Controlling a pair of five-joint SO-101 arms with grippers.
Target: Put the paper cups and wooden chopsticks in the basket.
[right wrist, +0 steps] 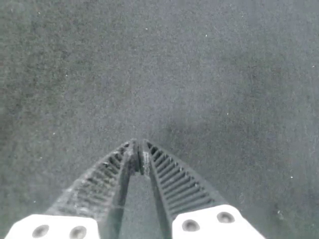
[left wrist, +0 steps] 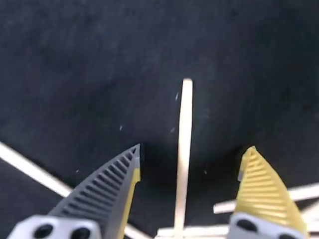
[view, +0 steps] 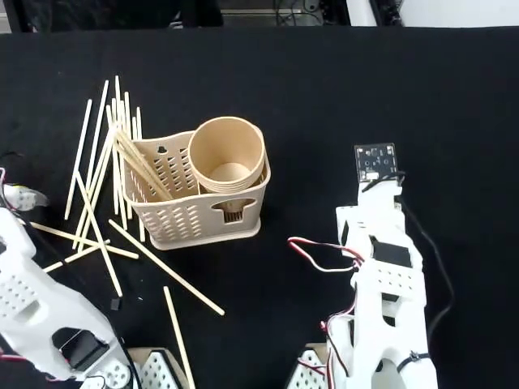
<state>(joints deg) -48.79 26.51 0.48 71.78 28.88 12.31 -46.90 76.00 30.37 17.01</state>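
Observation:
A beige slotted basket [view: 174,217] stands left of the table's middle, with stacked paper cups [view: 227,154] in its right half and a few wooden chopsticks [view: 144,168] leaning in its left half. Several more chopsticks [view: 96,166] lie scattered on the black cloth left of and in front of the basket. My left gripper [left wrist: 193,148] is open close over the cloth, with one chopstick [left wrist: 184,129] lying between its fingers, untouched. My right gripper [right wrist: 139,149] is shut on nothing above bare cloth. The left arm [view: 32,300] is at the near left and the right arm [view: 381,275] at the near right.
A long chopstick [view: 166,267] runs diagonally in front of the basket and another [view: 178,336] lies nearer the front edge. Other chopstick ends [left wrist: 30,169] cross near the left gripper. Black cloth [view: 365,89] covers the table.

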